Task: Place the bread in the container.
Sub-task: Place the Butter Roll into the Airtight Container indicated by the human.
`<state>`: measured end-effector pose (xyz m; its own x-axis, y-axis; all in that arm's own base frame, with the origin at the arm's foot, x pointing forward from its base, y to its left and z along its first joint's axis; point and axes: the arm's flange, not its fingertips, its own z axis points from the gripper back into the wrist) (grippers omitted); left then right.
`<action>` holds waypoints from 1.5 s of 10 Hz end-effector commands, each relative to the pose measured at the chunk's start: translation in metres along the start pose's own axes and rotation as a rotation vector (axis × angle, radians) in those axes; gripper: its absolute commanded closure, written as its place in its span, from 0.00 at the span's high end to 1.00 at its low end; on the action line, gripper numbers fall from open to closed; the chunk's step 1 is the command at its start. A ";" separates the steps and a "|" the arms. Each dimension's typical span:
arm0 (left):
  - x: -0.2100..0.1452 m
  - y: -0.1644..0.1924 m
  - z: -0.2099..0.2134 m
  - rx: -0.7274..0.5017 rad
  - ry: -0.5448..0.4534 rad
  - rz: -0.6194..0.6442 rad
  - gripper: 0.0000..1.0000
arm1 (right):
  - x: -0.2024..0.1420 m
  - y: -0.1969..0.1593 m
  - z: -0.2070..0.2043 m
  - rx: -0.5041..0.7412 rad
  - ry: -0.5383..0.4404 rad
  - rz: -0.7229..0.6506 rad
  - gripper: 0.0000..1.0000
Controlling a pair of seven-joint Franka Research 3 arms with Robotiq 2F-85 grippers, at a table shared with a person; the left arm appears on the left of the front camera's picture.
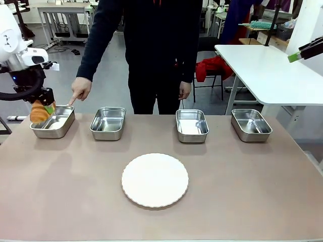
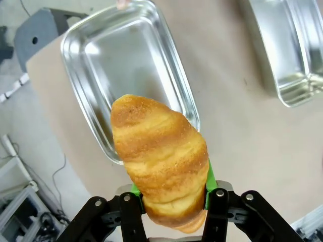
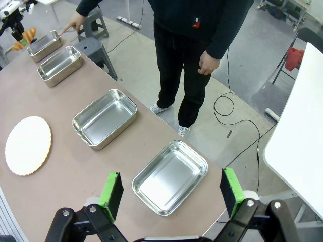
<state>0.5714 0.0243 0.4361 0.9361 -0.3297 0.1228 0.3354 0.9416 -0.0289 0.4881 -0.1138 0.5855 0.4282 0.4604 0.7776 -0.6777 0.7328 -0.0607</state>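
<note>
My left gripper is shut on the bread, a golden-brown croissant that sticks out past the green pads. It hangs just above the near left end of the leftmost container, a shallow steel pan that lies empty under it. A person's hand points a finger at this pan's far rim. My right gripper is open and empty, high above the table's right end, to the right of the rightmost pan.
Three more empty steel pans stand in a row along the far edge. A round white plate lies mid-table. The person stands behind the table's middle. A white side table is at the far right.
</note>
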 end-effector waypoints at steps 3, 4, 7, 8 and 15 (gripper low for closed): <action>0.000 0.000 0.000 0.000 0.000 0.000 0.47 | 0.001 0.001 0.000 0.000 -0.005 -0.001 1.00; 0.006 0.004 -0.002 0.003 -0.020 -0.001 0.47 | 0.001 0.001 0.000 0.000 -0.005 -0.001 1.00; 0.038 0.039 -0.011 -0.097 0.042 -0.040 0.47 | 0.001 0.001 0.000 0.000 -0.005 -0.001 1.00; 0.044 0.049 -0.016 -0.093 0.051 -0.046 0.47 | 0.001 0.001 0.000 0.000 -0.005 -0.001 1.00; 0.063 0.067 -0.061 -0.174 0.066 -0.125 0.47 | 0.001 0.001 0.000 0.000 -0.005 -0.001 1.00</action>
<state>0.6530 0.0561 0.3785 0.9013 -0.4305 0.0481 0.4326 0.8888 -0.1511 0.4881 -0.1139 0.5856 0.4281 0.4604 0.7776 -0.6776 0.7329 -0.0609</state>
